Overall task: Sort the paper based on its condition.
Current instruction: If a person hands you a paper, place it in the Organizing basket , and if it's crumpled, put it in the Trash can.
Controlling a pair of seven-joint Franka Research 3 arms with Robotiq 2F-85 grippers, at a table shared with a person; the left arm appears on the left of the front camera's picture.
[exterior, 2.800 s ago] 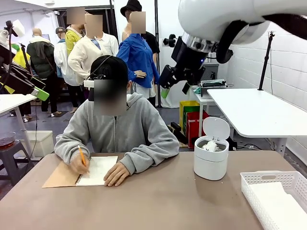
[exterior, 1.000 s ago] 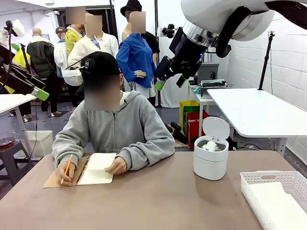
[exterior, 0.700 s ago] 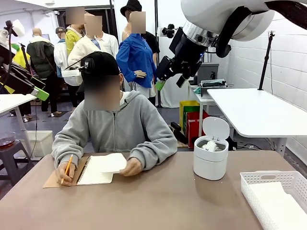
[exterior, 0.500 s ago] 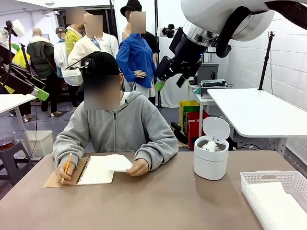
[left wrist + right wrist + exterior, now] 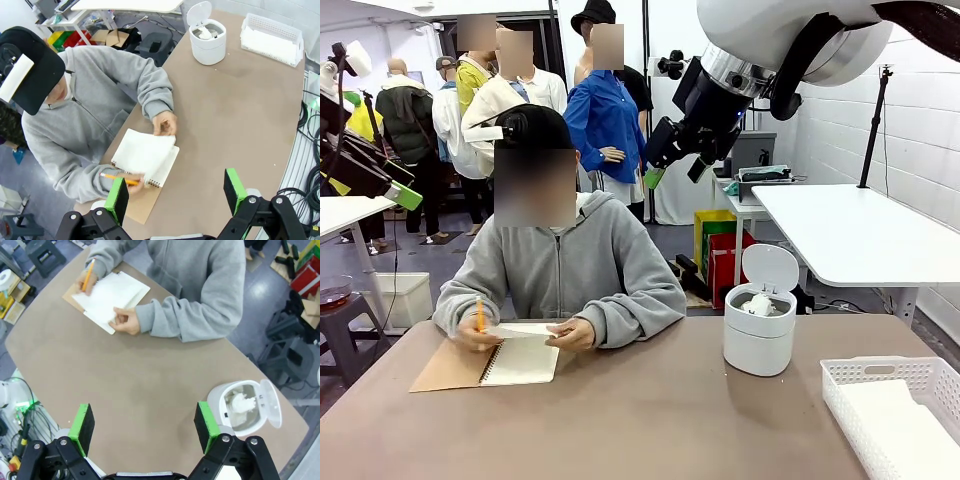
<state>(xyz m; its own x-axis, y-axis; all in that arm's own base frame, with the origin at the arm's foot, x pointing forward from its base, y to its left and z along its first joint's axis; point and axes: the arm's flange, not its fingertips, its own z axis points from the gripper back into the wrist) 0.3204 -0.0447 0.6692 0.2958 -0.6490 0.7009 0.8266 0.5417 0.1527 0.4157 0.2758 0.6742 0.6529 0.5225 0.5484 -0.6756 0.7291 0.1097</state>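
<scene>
Two hands up high, both released, nothing gripped: left hand (image 5: 176,196) and right hand (image 5: 144,426) hang over worktop (image 5: 640,420), leaving room. Across from me, person lifts loose sheet (image 5: 525,330) off notebook (image 5: 450,368), likely to pass over. Crumpled wad (image 5: 757,300) sits in open-lid bin (image 5: 758,345), flat sheets (image 5: 905,430) in basket (image 5: 880,368): sorting spots, I judge. No readable print anywhere.

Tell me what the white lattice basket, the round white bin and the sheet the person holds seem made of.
White lattice basket: likely moulded plastic, matte; stiff walls with even holes. Round white bin with open flip lid: probably plastic, smooth, slight sheen. Thin white sheet held by the person: paper, matte; very thin seen edge-on.
</scene>
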